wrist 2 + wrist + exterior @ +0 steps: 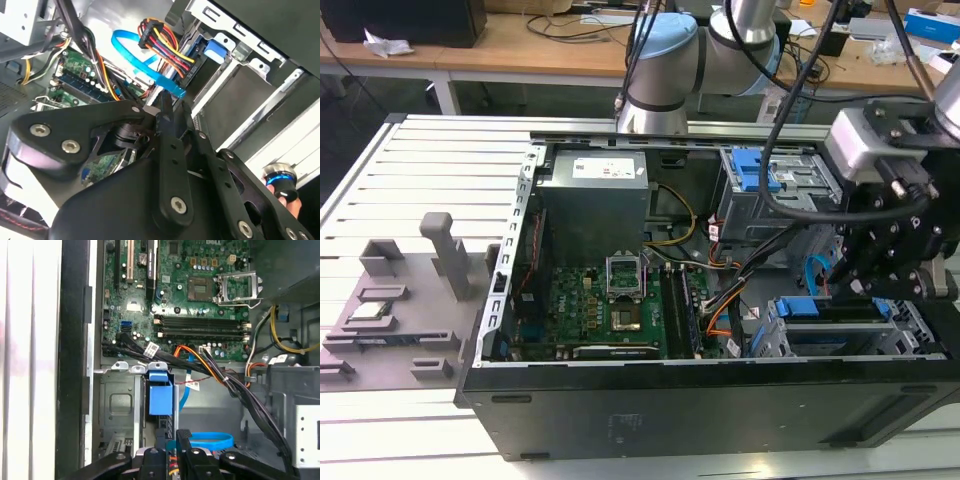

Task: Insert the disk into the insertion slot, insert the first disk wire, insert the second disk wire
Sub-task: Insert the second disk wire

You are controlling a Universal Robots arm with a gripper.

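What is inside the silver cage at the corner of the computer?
In the insertion slot sits the disk in its blue carrier. Its far end lies covered by the cage and the gripper.

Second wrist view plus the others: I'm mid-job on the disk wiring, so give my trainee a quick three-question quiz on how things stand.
1. True or false: the gripper is gripping a memory stick on the motherboard.
2. What colour is the flat cable pinched at the gripper's tips? A red, B blue, C white.
3. Fill in: in the exterior view, the insertion slot sits at the case's ____ end.

Key: 1 false, it is at the drive cage end, shut on the flat cable. 2 B. 3 the exterior view's right.
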